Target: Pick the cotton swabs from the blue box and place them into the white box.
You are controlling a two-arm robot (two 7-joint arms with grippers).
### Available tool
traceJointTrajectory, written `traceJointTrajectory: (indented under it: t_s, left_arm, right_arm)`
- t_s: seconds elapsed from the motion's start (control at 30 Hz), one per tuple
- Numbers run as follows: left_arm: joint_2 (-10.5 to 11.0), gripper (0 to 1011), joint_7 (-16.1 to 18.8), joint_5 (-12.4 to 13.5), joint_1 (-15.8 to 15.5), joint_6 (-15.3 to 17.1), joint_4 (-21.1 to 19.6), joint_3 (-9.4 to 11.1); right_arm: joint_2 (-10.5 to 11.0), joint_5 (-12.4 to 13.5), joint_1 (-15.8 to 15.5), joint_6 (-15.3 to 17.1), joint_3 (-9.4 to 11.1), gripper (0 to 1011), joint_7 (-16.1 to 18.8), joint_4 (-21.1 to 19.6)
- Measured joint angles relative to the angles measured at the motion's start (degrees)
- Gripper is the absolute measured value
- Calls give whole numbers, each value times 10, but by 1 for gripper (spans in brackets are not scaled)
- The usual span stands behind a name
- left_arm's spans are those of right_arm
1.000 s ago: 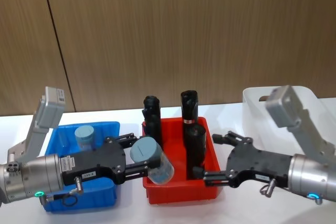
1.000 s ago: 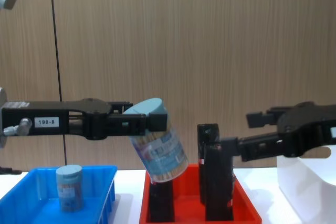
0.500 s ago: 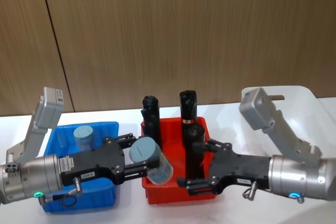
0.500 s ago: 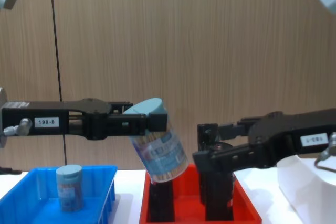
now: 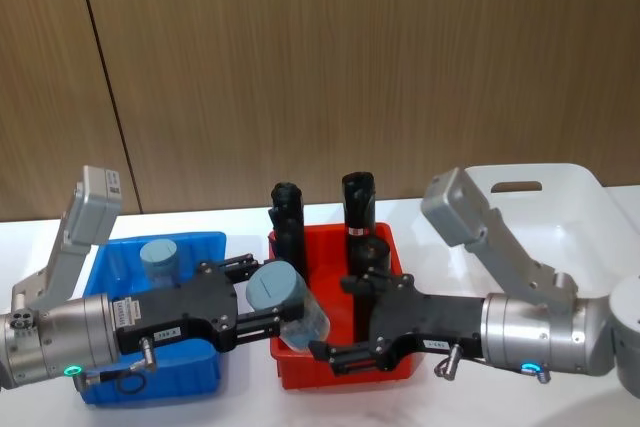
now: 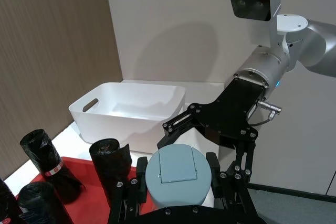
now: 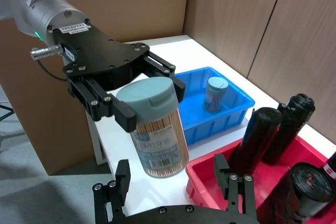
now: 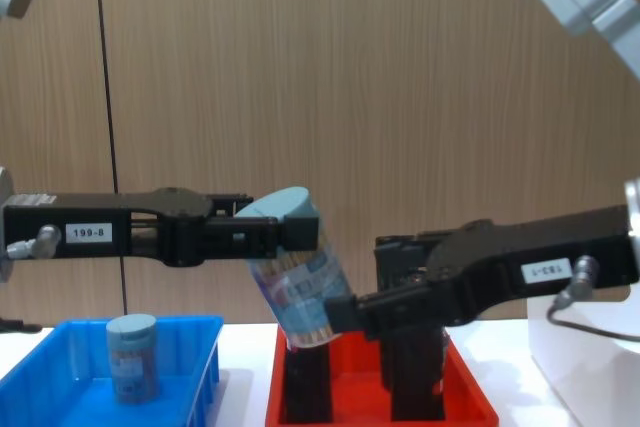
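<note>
My left gripper [image 5: 262, 297] is shut on a cotton swabs tub [image 5: 300, 319] just under its grey-blue lid. The tub hangs tilted above the red tray's left side. From the chest, the same tub [image 8: 305, 292] sits between the two arms. My right gripper [image 5: 335, 319] is open, with its fingers [image 7: 122, 178] spread on either side of the tub's lower end [image 7: 157, 140]; I cannot tell whether they touch it. Another cotton swabs tub [image 5: 160, 259] stands upright in the blue box [image 5: 205, 243]. The white box [image 5: 575, 192] is at the far right.
A red tray [image 5: 340, 375] sits between the two boxes and holds tall black cylinders [image 5: 290, 219], right under and behind both grippers. A wooden wall runs along the back of the white table.
My right gripper has shifted a little left and down over the red tray, toward the held tub. The left gripper and tub have stayed still.
</note>
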Motion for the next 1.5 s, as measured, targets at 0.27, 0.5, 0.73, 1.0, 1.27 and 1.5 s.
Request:
traceJointTrajectory:
  t_s: [0.27, 0.5, 0.73, 1.0, 1.27, 1.5]
  left_arm:
    - [0, 670, 0, 0, 0, 0, 0, 0]
    - [0, 670, 0, 0, 0, 0, 0, 0]
    - [0, 670, 0, 0, 0, 0, 0, 0]
    - [0, 670, 0, 0, 0, 0, 0, 0]
    - [0, 670, 0, 0, 0, 0, 0, 0]
    - [0, 670, 0, 0, 0, 0, 0, 0]
  right_arm:
    - [-16, -7, 15, 3, -14, 1001, 3, 14]
    - [-28, -12, 26, 5, -24, 1002, 5, 23]
    - [-35, -14, 33, 5, -32, 1002, 8, 29]
    - [-40, -14, 39, 4, -39, 1002, 8, 33]
    - [-43, -12, 43, 4, -44, 972, 0, 39]
    - [-45, -11, 45, 4, -47, 768, -8, 43]
